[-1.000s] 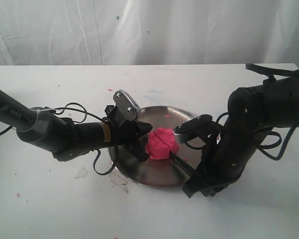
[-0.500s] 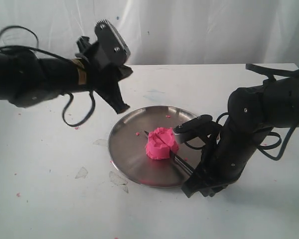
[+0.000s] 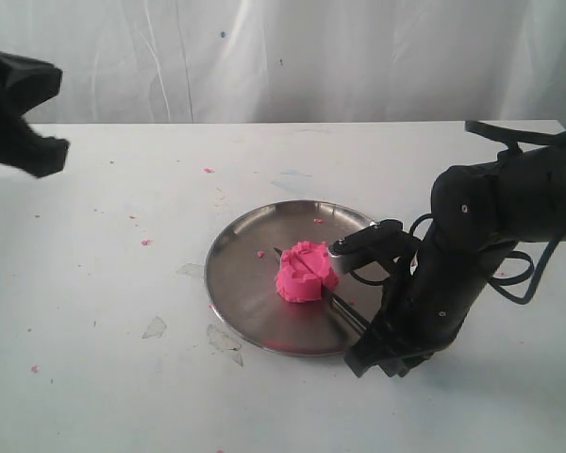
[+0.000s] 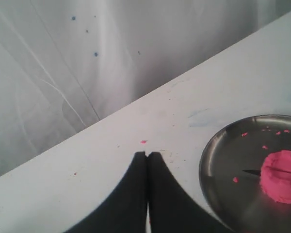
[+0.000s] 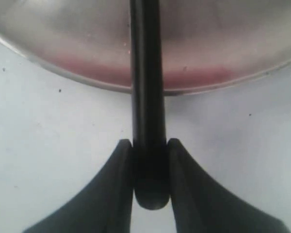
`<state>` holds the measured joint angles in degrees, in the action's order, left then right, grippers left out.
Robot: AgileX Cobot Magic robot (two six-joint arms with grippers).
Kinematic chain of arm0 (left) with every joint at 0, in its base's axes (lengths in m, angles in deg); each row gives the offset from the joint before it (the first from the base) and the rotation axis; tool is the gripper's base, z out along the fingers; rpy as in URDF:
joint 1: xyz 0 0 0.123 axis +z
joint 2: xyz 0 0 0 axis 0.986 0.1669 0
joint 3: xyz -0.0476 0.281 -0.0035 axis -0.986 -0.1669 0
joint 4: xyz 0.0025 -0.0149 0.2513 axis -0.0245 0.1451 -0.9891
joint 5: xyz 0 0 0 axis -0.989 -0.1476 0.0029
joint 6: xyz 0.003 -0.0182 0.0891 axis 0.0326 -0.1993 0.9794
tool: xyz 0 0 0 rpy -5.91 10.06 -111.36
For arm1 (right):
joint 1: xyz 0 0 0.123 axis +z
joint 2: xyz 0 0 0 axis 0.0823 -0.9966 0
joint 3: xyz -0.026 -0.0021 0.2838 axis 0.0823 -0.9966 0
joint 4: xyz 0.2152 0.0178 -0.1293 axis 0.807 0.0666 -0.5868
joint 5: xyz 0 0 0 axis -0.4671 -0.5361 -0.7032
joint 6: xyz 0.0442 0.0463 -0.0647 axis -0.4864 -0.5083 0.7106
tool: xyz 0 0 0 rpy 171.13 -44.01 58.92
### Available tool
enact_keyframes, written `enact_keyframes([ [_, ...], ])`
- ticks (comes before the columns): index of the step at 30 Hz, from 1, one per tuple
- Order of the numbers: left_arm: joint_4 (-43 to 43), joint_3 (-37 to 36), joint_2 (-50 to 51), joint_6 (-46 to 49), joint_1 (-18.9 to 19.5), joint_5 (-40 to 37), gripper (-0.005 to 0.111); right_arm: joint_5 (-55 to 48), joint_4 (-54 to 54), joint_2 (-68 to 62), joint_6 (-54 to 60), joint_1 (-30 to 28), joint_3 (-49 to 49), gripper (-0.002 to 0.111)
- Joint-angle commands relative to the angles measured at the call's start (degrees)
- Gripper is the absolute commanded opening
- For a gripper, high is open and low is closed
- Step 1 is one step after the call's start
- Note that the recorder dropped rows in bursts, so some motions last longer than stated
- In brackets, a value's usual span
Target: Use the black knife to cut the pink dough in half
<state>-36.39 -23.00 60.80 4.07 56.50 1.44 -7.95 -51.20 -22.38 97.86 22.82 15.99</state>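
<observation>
Blade of slim black knife (image 5: pixel 145 73) sunk in bright pink dough lump (image 3: pixel 305 274) on round steel plate (image 3: pixel 234 283); right hand (image 5: pixel 149 142) clamps handle, left hand (image 4: pixel 147 155) closed, empty. Halves not yet parted.

Plate (image 3: pixel 228 283) at frame centre on table (image 3: pixel 94 368), dough (image 3: pixel 305 274) at its middle, knife (image 3: pixel 347 311) through dough, running lower right into right gripper (image 3: pixel 366 347), left arm (image 3: pixel 19 118) at upper-left edge.

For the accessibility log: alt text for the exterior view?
Right pincer holds a black knife sunk into pink dough on a steel plate on a white table. Left arm sits at the left edge, far from the plate.
</observation>
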Motion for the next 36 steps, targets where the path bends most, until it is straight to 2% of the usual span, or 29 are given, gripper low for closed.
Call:
enact_keyframes([
  [1, 0.1, -8.1, -10.4, -1.6, -0.1, 1.8, 0.0, -2.1, 0.1, -0.2, 0.0, 0.0, -0.1, 0.0],
  [6, -2.8, -13.2, -19.2, -1.5, -0.1, -6.2, 0.0, -2.8, 0.1, -0.2, 1.0, 0.0, -0.1, 0.0],
  [9, -9.5, -15.0, -22.8, -6.4, -0.1, -13.5, 0.0, -3.2, 0.8, -0.2, 2.9, 0.1, -0.1, 0.0],
  [11, -19.3, -15.8, -24.5, -17.5, -0.1, -20.9, 0.0, -3.2, 1.9, -0.2, 3.4, 0.1, -0.1, 0.0],
  [15, -41.7, -18.8, -27.3, -49.5, -0.1, -39.0, 0.0, -4.4, 2.0, -0.1, 3.8, 0.1, 0.6, 0.0],
  [17, -46.1, -20.5, -28.9, -55.9, -0.1, -45.4, 0.0, -5.8, 2.0, -0.1, 4.2, 0.1, 1.2, 0.0],
  [20, -46.0, -22.3, -32.4, -57.1, -0.1, -46.4, 0.0, -6.5, 2.5, -0.1, 4.4, 0.1, 1.6, 0.0],
  [25, -43.7, -22.6, -39.4, -55.2, -0.1, -40.3, 0.0, -7.1, 6.5, -0.1, 9.1, 1.1, 1.6, 0.0],
  [29, -38.0, -22.6, -45.0, -42.1, -0.1, -28.2, 0.0, -7.1, 8.6, -0.1, 10.9, 3.2, 1.6, 0.0],
  [31, -30.6, -22.6, -46.8, -33.0, -0.1, -21.8, 0.0, -6.6, 8.6, -0.1, 10.3, 3.6, 1.6, 0.0],
  [33, -19.2, -23.4, -48.1, -20.3, -0.1, -14.7, 0.0, -5.7, 8.6, -0.1, 8.9, 3.7, 1.6, 0.0],
  [36, -1.0, -25.5, -48.5, -4.6, -0.1, -10.1, 0.0, -3.8, 7.7, -0.1, 6.3, 3.7, 1.6, 0.0],
])
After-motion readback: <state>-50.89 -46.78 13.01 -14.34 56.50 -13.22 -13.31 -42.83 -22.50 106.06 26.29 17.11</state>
